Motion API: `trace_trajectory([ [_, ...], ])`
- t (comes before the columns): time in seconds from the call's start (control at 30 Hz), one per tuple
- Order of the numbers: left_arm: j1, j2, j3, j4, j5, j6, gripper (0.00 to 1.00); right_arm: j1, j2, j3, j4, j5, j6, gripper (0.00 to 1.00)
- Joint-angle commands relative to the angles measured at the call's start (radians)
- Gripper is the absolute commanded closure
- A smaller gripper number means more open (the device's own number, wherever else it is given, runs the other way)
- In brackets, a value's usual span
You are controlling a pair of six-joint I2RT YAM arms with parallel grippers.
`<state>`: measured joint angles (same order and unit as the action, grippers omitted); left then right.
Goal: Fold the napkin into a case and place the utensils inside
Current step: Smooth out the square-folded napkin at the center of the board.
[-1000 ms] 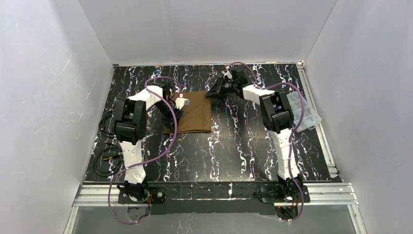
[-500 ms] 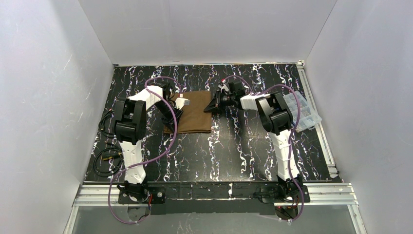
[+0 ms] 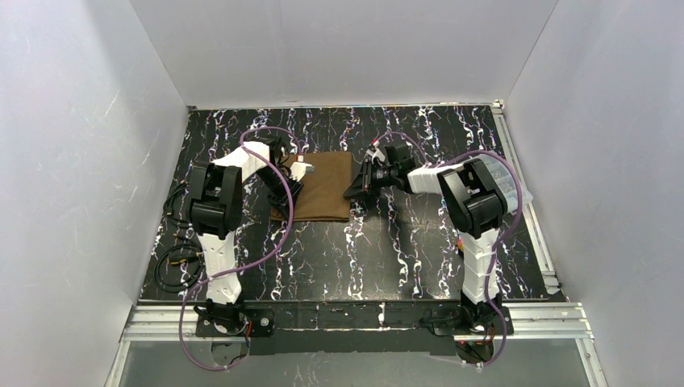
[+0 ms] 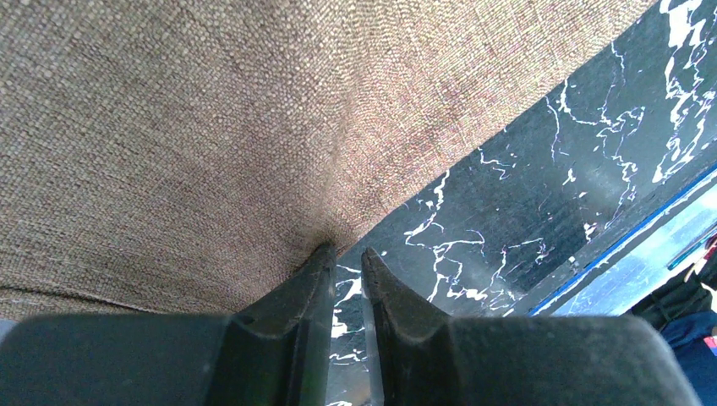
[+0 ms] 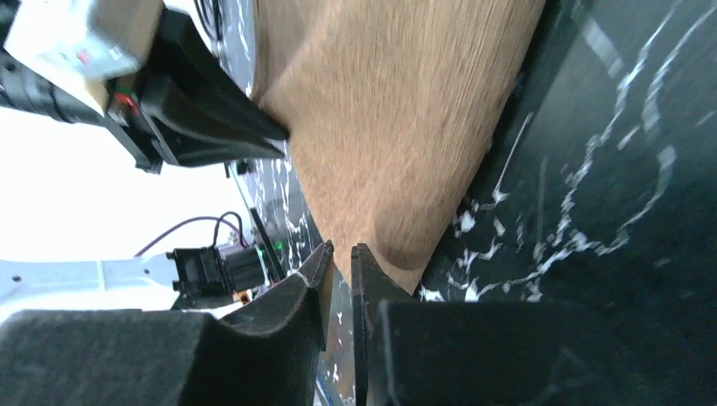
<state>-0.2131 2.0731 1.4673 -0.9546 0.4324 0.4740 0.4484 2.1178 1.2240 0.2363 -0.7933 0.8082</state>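
The brown napkin (image 3: 323, 189) lies folded into an upright rectangle on the black marbled table (image 3: 387, 250). My left gripper (image 3: 305, 171) rests at its left side. In the left wrist view its jaws (image 4: 347, 251) stand a narrow gap apart with bare table showing between them, and one fingertip (image 4: 321, 254) presses the cloth's edge (image 4: 211, 127). My right gripper (image 3: 355, 192) sits at the napkin's right edge. In the right wrist view its jaws (image 5: 340, 247) stand a narrow gap apart at that edge, and the cloth (image 5: 406, 110) curves up off the table. The utensils are out of view.
A clear plastic compartment box (image 3: 504, 184) stands at the table's right side beside the metal rail (image 3: 536, 234). Black cables (image 3: 173, 262) lie at the near left. White walls close in the back and both sides. The left gripper's body (image 5: 203, 118) shows across the napkin.
My right gripper has travelled from the napkin's far right corner toward me along the right edge. The left gripper and the napkin's outline have stayed put.
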Motion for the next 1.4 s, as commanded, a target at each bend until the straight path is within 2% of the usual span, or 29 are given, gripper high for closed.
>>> trace_trajectory([
  [0.0, 0.003, 0.01, -0.003, -0.03, -0.038, 0.02, 0.82, 0.033, -0.036, -0.118, 0.093, -0.028, 0.024, 0.8],
  [0.17, 0.003, 0.012, -0.003, -0.032, -0.039, 0.018, 0.82, 0.039, 0.01, -0.168, 0.119, -0.031, 0.034, 0.81],
  [0.3, 0.003, 0.009, -0.005, -0.032, -0.039, 0.018, 0.82, 0.04, 0.036, -0.131, -0.008, -0.014, -0.05, 0.82],
  [0.53, 0.001, -0.001, -0.03, -0.043, -0.005, 0.032, 0.82, 0.04, -0.03, -0.158, -0.176, 0.066, -0.155, 0.85],
  [0.8, -0.013, -0.049, -0.095, -0.082, 0.039, 0.088, 0.81, 0.051, -0.19, -0.368, -0.148, 0.132, -0.103, 0.87],
  [0.97, -0.016, -0.098, -0.102, -0.133, 0.068, 0.102, 0.76, 0.085, -0.266, -0.447, -0.106, 0.149, -0.051, 0.87],
  [1.07, -0.014, -0.145, -0.038, -0.193, 0.102, 0.093, 0.71, 0.087, -0.304, -0.378, -0.162, 0.149, -0.069, 0.86],
  [1.23, 0.003, -0.187, 0.128, -0.186, 0.093, 0.013, 0.63, 0.083, -0.262, -0.127, -0.29, 0.143, -0.131, 0.84],
  [1.3, 0.017, -0.177, 0.172, -0.151, 0.073, -0.038, 0.62, 0.082, -0.217, -0.046, -0.317, 0.135, -0.136, 0.78],
  [1.37, 0.037, -0.16, 0.191, -0.136, 0.065, -0.065, 0.62, 0.081, -0.201, -0.012, -0.356, 0.167, -0.148, 0.65],
])
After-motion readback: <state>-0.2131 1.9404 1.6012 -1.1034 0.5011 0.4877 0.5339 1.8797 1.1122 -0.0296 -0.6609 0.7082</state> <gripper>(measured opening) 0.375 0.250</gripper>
